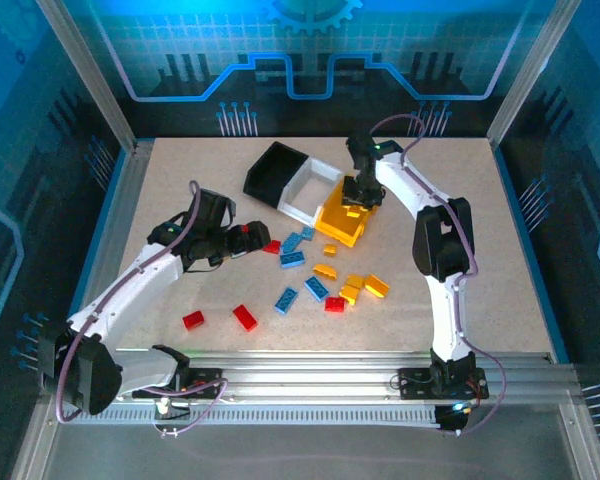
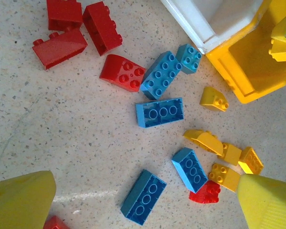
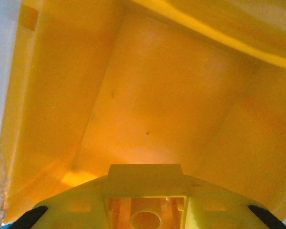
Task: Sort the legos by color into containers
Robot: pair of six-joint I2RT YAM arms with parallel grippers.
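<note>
The containers stand in a row at the back: black bin (image 1: 273, 168), white bin (image 1: 308, 192), yellow bin (image 1: 340, 226). My right gripper (image 1: 360, 196) hangs over the yellow bin (image 3: 157, 95), shut on a yellow brick (image 3: 145, 202) that it holds inside the bin's mouth. My left gripper (image 1: 256, 240) is open, its yellow fingers (image 2: 21, 200) spread wide above the table by red bricks. Loose legos lie on the table: red bricks (image 2: 122, 72), blue bricks (image 2: 159, 112) and yellow bricks (image 2: 214, 98).
Two red bricks (image 1: 245, 317) lie apart at the front left. A cluster of yellow bricks (image 1: 363, 288) and a red one (image 1: 335, 304) sits in front of the bins. A metal rail (image 1: 310, 365) runs along the near edge; walls enclose the table.
</note>
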